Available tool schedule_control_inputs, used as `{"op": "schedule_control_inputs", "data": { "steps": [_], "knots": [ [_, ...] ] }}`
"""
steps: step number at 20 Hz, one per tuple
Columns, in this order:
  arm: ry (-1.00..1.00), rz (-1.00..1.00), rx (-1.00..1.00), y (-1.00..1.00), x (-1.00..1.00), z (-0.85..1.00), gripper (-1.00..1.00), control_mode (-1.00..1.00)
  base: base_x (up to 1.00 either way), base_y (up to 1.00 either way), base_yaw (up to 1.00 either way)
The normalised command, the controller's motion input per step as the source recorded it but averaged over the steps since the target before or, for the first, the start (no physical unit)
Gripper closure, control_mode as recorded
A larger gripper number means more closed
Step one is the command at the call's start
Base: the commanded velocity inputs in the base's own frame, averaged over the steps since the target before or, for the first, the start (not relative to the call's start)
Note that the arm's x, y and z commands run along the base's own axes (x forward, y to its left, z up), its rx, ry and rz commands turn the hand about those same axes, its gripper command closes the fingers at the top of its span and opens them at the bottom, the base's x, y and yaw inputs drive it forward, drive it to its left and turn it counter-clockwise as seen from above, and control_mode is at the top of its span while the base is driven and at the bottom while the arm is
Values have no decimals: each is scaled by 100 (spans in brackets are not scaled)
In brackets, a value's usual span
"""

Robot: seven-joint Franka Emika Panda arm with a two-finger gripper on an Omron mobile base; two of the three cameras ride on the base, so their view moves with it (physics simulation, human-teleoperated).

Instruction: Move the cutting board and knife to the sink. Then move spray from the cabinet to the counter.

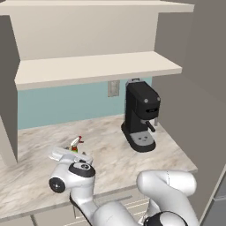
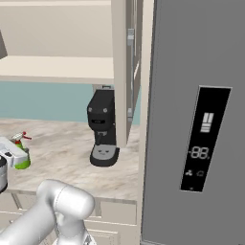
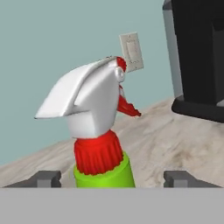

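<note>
The spray (image 3: 101,131) is seen standing upright on the tabletop (image 1: 110,154), well to the left of the black coffee machine (image 1: 140,115) in the left base view. Its green body, red collar and white nozzle top are shown close up in the hand view, with the red trigger pointed toward the coffee machine. The gripper (image 3: 111,178) is placed around the bottle's lower part, and the fingers (image 3: 43,178) are spread, one on each side of the green body with a gap left between each tip and the bottle, so nothing is pinched. Behind the bottle a teal wall with a beige outlet plate (image 3: 131,52) is visible. Above the tabletop, the shelves of the open cabinet (image 1: 97,66) are seen. A grey fridge (image 2: 201,124) with a dark display panel is shown at the right of the right base view.
</note>
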Motion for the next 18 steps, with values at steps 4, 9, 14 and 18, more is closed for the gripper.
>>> {"op": "schedule_control_inputs", "data": {
  "steps": [4,9,14,18],
  "knots": [
    [0,-4,5,0,-31,0,-100,-100,0,0,0],
    [0,-8,1,8,-38,1,-100,-100,0,0,0],
    [0,-10,0,26,-49,10,-100,-100,0,0,0],
    [0,-10,0,22,-58,24,-100,-100,0,0,0]
  ]
}}
